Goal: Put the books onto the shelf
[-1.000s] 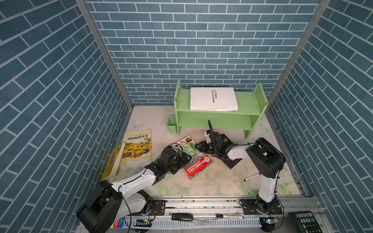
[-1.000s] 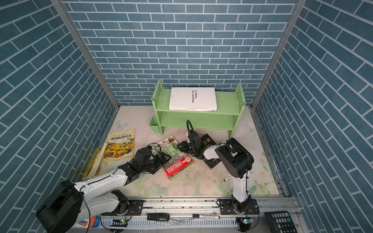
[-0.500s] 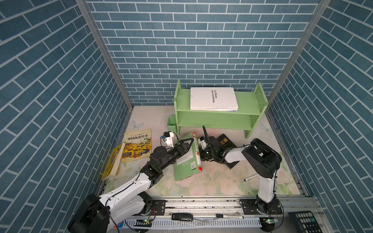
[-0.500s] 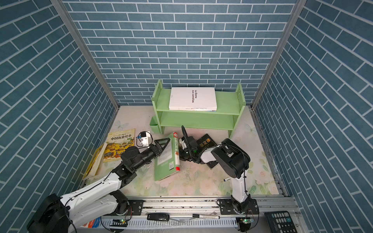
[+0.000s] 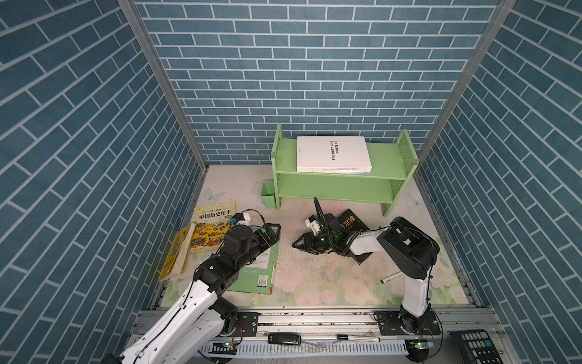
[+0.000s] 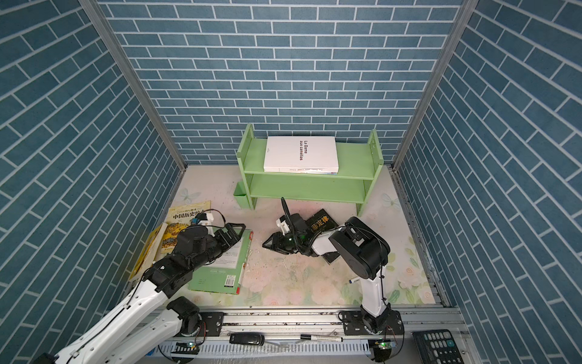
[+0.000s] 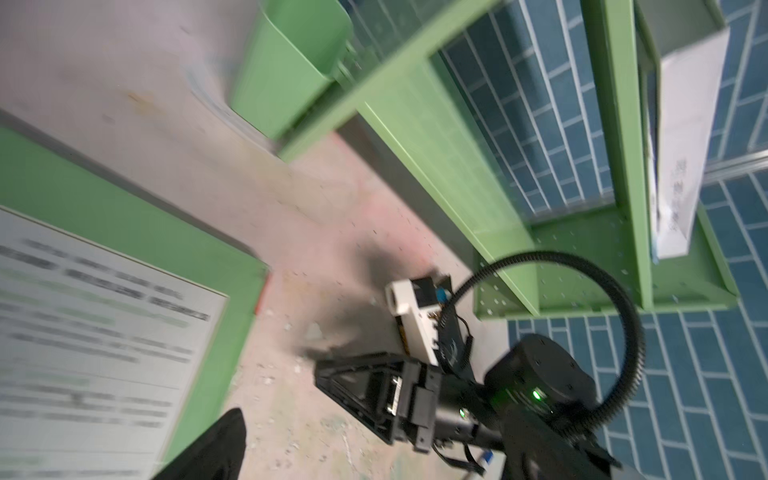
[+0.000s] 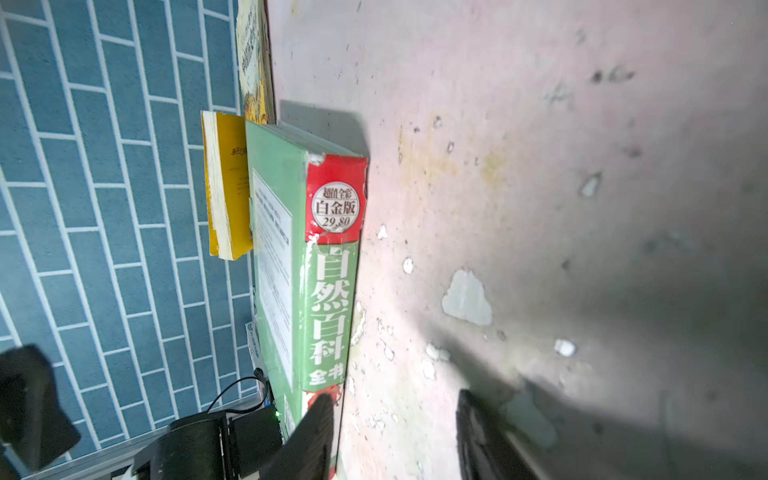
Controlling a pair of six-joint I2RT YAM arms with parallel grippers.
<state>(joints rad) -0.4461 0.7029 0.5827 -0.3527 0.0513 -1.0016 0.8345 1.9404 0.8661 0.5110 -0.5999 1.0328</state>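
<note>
1. The left pincer (image 5: 273,234) is open and holds nothing. It hovers over the far right corner of the green book (image 5: 258,268); no finger touches the cover.
2. The right pincer (image 5: 299,246) is open and empty too. In the right wrist view its two fingers (image 8: 316,432) have only bare bench between them. It sits low and points left at the spine of the green book, near to it but apart.
3. The green book lies flat on the bench (image 5: 315,277) at the near left, with the back cover and its barcode upward.
4. Behind the right pincer, the right arm covers a part of the black book (image 5: 351,220), which lies flat in front of the shelf (image 5: 333,189).
5. To the left of the green book lies the yellow illustrated book (image 5: 212,227). Further left, a second yellow book (image 5: 178,252) lies along the left wall.
6. The shelf stands at the far middle. On its upper tier the white book (image 5: 332,153) lies flat upon a thin book (image 5: 359,172), of which only the edge shows. A small cup-box (image 5: 268,197) hangs on the left side of the shelf.
7. A marker pen (image 5: 392,277) lies at the near right, beside the right arm.
</note>
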